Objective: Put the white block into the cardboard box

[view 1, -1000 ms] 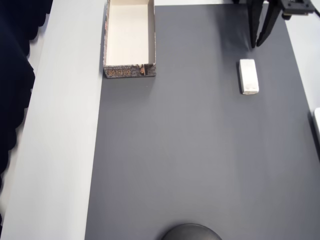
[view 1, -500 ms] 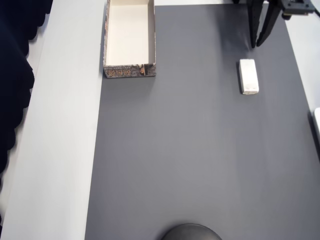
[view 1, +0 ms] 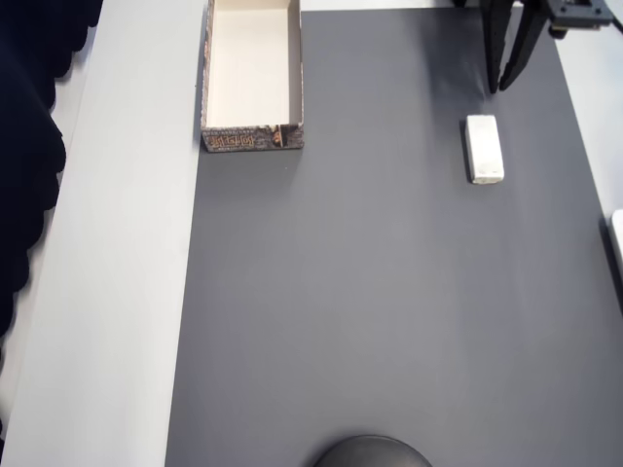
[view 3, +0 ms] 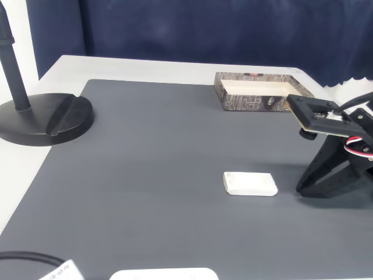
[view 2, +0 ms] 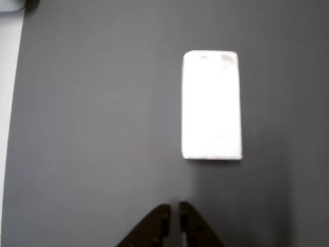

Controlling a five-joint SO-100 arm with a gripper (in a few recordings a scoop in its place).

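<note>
The white block (view 1: pixel 484 148) lies flat on the dark grey mat, right of centre in the overhead view. It fills the upper middle of the wrist view as a white block (view 2: pixel 212 105). My gripper (view 1: pixel 499 89) hangs just beyond the block's far short end, apart from it, its black fingers nearly touching at the tips with nothing between them. In the wrist view the gripper (view 2: pixel 173 208) sits below the block. The fixed view puts the gripper (view 3: pixel 306 189) right of the block (view 3: pixel 250 184). The cardboard box (view 1: pixel 252 139) stands open and empty at the mat's top left, also seen as the box (view 3: pixel 256 100).
A black stand with a round base (view 3: pixel 44 119) sits at the mat's left in the fixed view. A white object (view 3: pixel 163 274) lies at the near edge. A dark blue curtain (view 3: pixel 204 29) hangs behind the table. A white table strip (view 1: pixel 127 243) borders the mat.
</note>
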